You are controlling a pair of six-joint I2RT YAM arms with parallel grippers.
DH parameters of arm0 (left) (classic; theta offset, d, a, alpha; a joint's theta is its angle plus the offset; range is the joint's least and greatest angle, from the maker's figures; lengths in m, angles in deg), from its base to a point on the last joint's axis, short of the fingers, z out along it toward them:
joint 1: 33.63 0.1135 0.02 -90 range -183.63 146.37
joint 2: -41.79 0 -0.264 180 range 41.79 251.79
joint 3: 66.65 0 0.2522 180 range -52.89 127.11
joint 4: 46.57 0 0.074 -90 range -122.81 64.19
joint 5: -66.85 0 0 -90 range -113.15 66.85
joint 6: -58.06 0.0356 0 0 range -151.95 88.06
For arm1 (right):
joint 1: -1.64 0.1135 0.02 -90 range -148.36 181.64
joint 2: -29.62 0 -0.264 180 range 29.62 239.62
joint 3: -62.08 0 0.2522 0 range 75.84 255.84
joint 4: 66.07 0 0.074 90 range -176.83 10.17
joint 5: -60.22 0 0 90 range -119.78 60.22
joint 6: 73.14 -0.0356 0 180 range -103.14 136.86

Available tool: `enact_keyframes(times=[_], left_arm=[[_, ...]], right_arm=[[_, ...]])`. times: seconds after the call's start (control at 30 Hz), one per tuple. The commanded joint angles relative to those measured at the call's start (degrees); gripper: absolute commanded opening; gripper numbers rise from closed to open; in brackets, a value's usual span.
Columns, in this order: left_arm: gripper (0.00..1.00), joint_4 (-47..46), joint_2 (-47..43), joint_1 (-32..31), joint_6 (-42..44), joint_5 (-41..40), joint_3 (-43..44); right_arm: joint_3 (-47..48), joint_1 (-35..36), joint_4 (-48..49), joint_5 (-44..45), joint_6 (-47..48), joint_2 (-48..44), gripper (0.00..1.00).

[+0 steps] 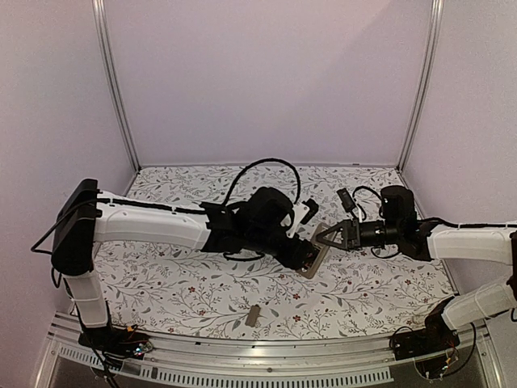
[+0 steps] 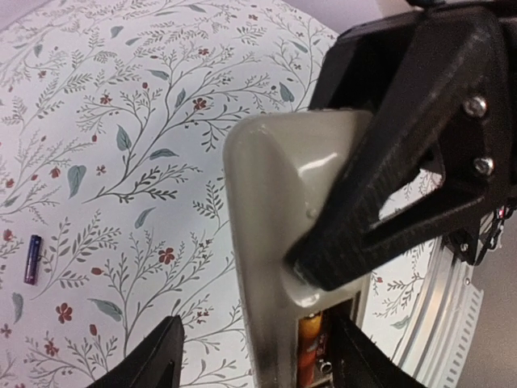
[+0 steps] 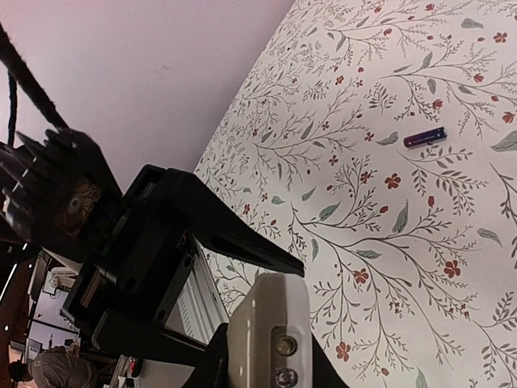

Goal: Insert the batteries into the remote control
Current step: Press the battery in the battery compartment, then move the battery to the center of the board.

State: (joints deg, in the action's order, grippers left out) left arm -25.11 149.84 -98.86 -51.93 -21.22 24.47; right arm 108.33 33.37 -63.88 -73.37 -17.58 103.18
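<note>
held above the floral worktop (image 1: 178,291), the remote control (image 2: 275,210) is clamped at one end by the fingers of the right gripper (image 1: 325,238), recess exposed for loading — one battery (image 2: 311,347) already seated. fingers of the left gripper (image 1: 300,257) look spread, clear of one edge — a spare battery (image 2: 32,259) lies well apart.

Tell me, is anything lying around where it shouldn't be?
Yes. One loose battery lies on the flowered table, apart from the remote, whose open recess shows an orange battery inside. The small grey cover plate lies alone near the front edge.
</note>
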Motion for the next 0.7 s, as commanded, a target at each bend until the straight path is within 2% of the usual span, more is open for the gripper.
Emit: enact_keyframes(times=[0.0,0.23,0.33,0.43,0.57,0.67], left_arm=[[0.67,3.62,-1.48,0.59,4.43,2.58,2.15],[0.69,3.37,-9.4,7.05,8.58,4.78,-2.53],[0.69,5.46,-9.11,11.0,9.25,4.07,-2.6],[0.64,13.41,-4.2,14.1,10.98,3.18,3.16],[0.53,25.74,4.29,14.43,13.38,-1.64,13.81],[0.49,31.35,10.69,14.55,14.23,-4.26,21.66]], right_arm=[[-1.68,-2.05,0.4,-1.45,1.59,-0.9,0.0],[-3.46,-2.99,0.4,-3.0,4.85,-4.43,0.0],[-4.21,-3.02,0.33,-2.24,5.42,-7.08,0.0],[-3.77,-3.02,-2.96,-0.68,5.81,-9.27,0.0],[-1.41,-3.01,-12.04,2.07,9.55,-11.31,0.0],[0.02,-3.13,-17.25,3.48,12.8,-11.93,0.0]])
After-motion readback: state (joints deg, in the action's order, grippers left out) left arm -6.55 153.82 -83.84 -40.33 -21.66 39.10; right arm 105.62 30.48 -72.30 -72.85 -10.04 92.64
